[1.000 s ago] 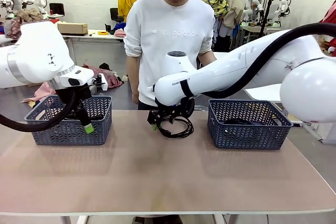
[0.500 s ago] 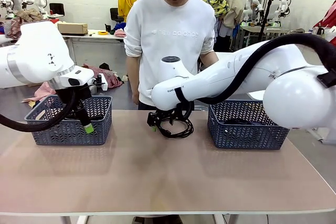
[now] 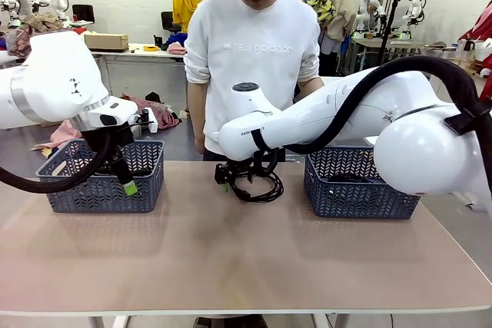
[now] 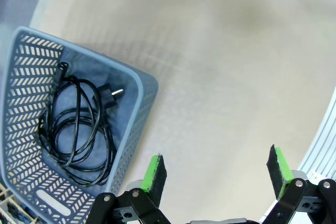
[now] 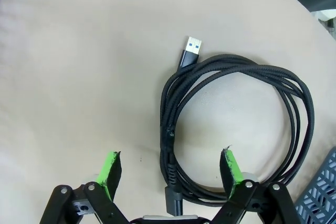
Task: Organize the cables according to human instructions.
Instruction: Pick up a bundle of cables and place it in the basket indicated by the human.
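Observation:
A black coiled cable with a USB plug lies flat on the tan table at the far middle edge, also seen as cable. My right gripper hangs just above it, open, its green pads either side of the coil's left strands, and shows as the right gripper. My left gripper is open and holds nothing, hovering at the front right corner of the left basket. That basket holds one coiled black power cord. The left gripper hangs over the table beside the left basket.
A second grey basket stands at the right with black cable inside. A person stands at the far edge right behind the coil. The table's near half is bare.
My right arm has swung its elbow leftward and lower while its gripper stays at the coil. The left arm has not moved.

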You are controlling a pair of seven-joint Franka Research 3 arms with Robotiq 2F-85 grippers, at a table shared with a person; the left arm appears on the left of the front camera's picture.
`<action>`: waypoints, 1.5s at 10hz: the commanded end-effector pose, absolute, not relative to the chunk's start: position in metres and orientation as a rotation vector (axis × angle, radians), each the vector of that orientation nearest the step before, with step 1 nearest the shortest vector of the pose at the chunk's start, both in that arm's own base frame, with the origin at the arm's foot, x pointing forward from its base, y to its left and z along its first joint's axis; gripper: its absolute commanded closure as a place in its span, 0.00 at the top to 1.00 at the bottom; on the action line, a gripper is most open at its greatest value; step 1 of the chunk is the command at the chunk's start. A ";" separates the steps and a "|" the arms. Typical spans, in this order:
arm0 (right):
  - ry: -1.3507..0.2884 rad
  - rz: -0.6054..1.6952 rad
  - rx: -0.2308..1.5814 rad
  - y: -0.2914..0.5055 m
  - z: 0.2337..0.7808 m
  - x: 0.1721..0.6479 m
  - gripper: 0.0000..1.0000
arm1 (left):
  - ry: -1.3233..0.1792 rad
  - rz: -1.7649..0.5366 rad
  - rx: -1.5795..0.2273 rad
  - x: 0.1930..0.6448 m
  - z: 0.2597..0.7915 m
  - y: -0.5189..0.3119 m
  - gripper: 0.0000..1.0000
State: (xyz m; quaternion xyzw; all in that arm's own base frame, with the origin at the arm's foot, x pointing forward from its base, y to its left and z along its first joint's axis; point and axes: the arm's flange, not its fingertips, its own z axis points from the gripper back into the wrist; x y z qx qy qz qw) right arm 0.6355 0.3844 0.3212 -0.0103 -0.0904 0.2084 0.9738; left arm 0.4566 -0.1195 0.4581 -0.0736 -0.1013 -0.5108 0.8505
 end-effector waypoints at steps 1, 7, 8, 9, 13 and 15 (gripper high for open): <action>-0.186 0.393 -0.057 0.391 0.323 0.641 0.83 | -0.206 -1.077 -0.154 0.456 0.459 -0.116 1.00; -0.166 0.379 -0.055 0.391 0.321 0.645 0.24 | -0.206 -1.077 -0.154 0.456 0.459 -0.116 1.00; -0.158 0.378 -0.053 0.392 0.320 0.646 0.20 | -0.206 -1.077 -0.154 0.456 0.459 -0.116 1.00; -0.155 0.381 -0.054 0.392 0.319 0.646 0.05 | -0.206 -1.077 -0.154 0.456 0.459 -0.116 1.00; -0.093 0.372 -0.010 0.389 0.315 0.648 0.00 | -0.206 -1.077 -0.154 0.456 0.459 -0.116 1.00; -0.103 0.367 -0.007 0.389 0.328 0.646 0.00 | -0.206 -1.077 -0.154 0.456 0.459 -0.116 1.00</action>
